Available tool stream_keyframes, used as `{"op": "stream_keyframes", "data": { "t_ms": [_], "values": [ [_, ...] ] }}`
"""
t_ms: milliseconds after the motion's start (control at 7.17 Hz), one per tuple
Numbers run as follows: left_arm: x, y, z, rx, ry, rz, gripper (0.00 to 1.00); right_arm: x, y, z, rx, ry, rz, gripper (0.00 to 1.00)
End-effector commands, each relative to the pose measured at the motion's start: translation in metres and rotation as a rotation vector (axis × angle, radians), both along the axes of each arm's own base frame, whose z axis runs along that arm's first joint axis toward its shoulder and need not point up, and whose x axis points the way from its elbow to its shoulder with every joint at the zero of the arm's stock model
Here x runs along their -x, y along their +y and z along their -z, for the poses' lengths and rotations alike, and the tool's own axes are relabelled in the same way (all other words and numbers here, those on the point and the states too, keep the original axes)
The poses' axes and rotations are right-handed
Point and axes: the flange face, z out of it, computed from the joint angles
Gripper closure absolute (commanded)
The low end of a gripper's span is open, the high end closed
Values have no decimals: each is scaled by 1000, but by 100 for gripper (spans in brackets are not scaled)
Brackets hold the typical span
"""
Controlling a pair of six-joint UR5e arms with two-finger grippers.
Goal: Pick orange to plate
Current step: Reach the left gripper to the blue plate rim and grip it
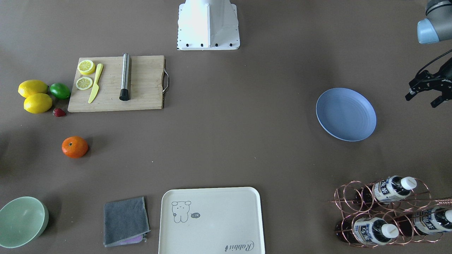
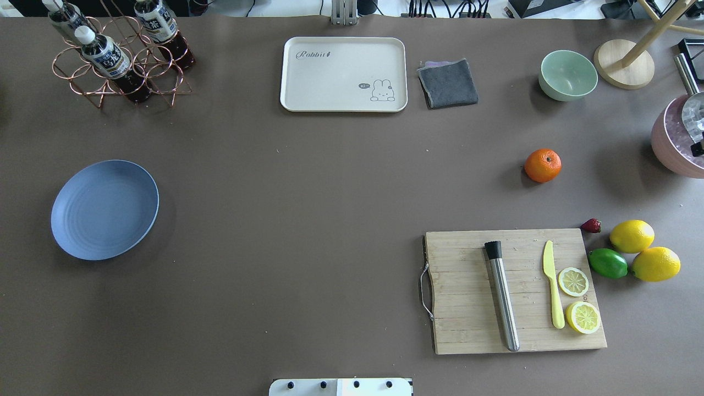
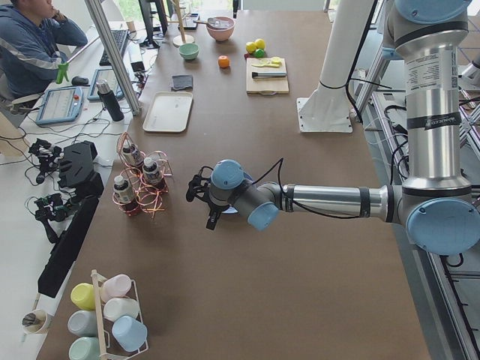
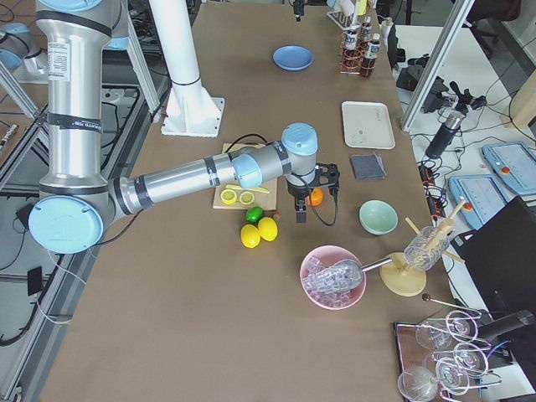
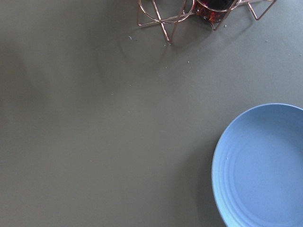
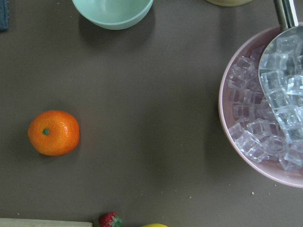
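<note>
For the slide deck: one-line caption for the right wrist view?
The orange lies free on the table, green bowl above, pink bowl of ice at right, strawberry below.

1. The orange [image 2: 542, 165] sits on the counter [image 2: 308, 220] at my right, between the bowl [image 2: 568, 75] and the board [image 2: 514, 291].
2. The plate [image 2: 104, 209] lies at my far left, well apart from it.
3. Lemons [image 2: 632, 236] and a lime [image 2: 608, 263] cluster beside the board.

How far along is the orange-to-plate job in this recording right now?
Done: nothing yet. The orange sits on the table, far from the empty plate. In hand: the right end effector hovers near the orange without holding it, and the left end effector hangs open beside the plate. Left: grasp the orange, carry it across and set it down.
</note>
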Motion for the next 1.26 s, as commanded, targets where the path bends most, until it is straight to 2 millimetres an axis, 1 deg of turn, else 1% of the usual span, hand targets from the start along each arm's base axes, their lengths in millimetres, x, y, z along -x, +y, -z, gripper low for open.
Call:
{"op": "stream_keyframes", "data": {
  "t_ms": [0,140,279,419,558,698,837,977,1116],
  "values": [
    [-70,-14,-23,21,39,19,3,35,3,10,-3,-16,-38,0],
    [-96,-21,-34,20,73,37,9,35,3,10,-3,-16,-38,0],
    [-118,-17,-36,4,89,6,10,35,3,10,-5,-10,-42,0],
    [-119,-16,-32,0,97,3,12,35,2,11,-7,-10,-42,0],
    [-118,-14,-31,-2,99,-2,19,35,2,11,-9,-10,-42,0],
    [-117,-11,-31,-11,110,-7,31,35,2,11,-9,-10,-42,0],
    [-115,-8,-33,-18,116,-10,34,35,2,11,-8,-8,-43,0],
    [-115,-4,-33,-9,129,-31,43,35,2,11,-9,-8,-43,0],
    [-115,-3,-37,0,125,-31,66,35,2,11,-9,-10,-42,0]
  ]
}}
